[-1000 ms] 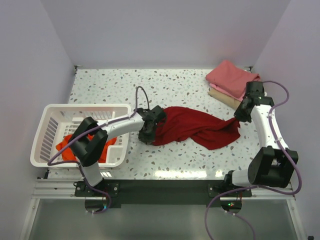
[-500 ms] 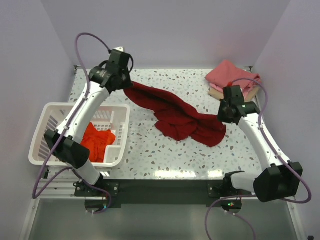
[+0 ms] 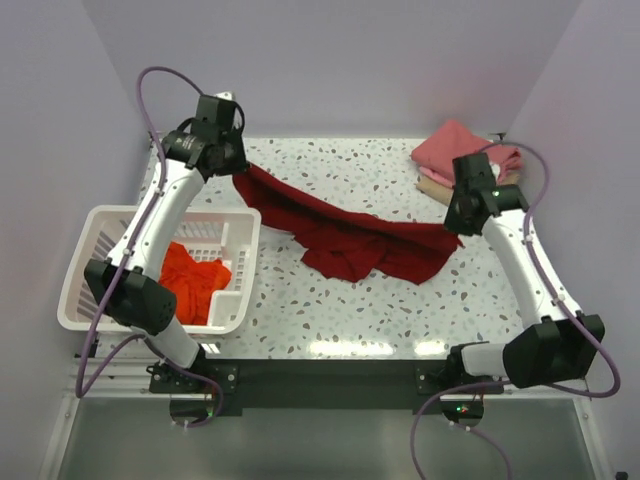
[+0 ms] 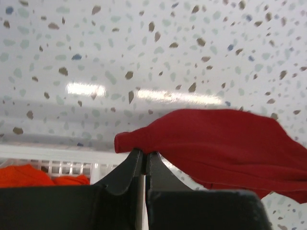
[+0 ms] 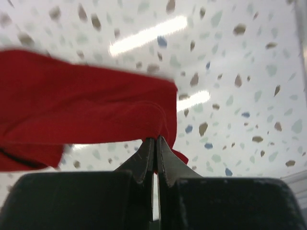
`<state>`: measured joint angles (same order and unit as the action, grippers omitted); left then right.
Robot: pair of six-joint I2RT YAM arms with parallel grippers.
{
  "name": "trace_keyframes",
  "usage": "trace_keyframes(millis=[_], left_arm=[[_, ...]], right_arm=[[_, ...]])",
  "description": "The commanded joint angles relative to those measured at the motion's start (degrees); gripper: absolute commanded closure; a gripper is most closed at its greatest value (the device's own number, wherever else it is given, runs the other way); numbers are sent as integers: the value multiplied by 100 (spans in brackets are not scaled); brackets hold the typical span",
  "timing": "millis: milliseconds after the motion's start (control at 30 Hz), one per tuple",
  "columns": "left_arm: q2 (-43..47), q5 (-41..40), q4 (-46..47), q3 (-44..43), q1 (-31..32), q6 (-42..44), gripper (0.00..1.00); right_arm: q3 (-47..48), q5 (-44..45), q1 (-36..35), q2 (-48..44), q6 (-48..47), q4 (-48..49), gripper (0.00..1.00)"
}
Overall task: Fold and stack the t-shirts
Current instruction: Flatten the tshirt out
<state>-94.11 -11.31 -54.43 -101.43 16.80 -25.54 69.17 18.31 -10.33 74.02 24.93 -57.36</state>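
Though slack, crimson shirt (image 3: 352, 242) now wider

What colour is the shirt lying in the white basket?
Bright orange-red. The shirt in the basket shows best in the top external view.

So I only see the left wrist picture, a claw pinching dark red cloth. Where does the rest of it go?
Observer: The dark red shirt runs across the table to the right claw, which pinches its other end.
Visitor: Is it hanging free?
Observer: No, its middle lies bunched on the table.
Visitor: And that orange bit?
Observer: An orange shirt, crumpled inside a white basket on the left.
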Motion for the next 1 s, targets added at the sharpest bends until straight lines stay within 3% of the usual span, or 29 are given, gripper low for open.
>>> trace_keyframes(millis=[0,133,267,367,600,967], left_arm=[[59,366,670,-825,-80,286,100],[50,822,916,-1633,-98,216,100],[540,1279,1461,-1714,-98,-99,100],[1051,1552,2006,-1521,-98,-319,100],[2027,2019,2964,-1169,-106,-505,100],[3231,2976,3457,-589,-106,-733,100]], right_arm=[[1472,69,592,261,-32,-91,100],[2968,68,901,569,-58,-353,100],[4645,270,910,798,12,-705,100],[5297,358,910,641,179,-671,100],[5853,797,910,-80,250,67,100],[6258,1737,910,-1082,-787,1429,100]])
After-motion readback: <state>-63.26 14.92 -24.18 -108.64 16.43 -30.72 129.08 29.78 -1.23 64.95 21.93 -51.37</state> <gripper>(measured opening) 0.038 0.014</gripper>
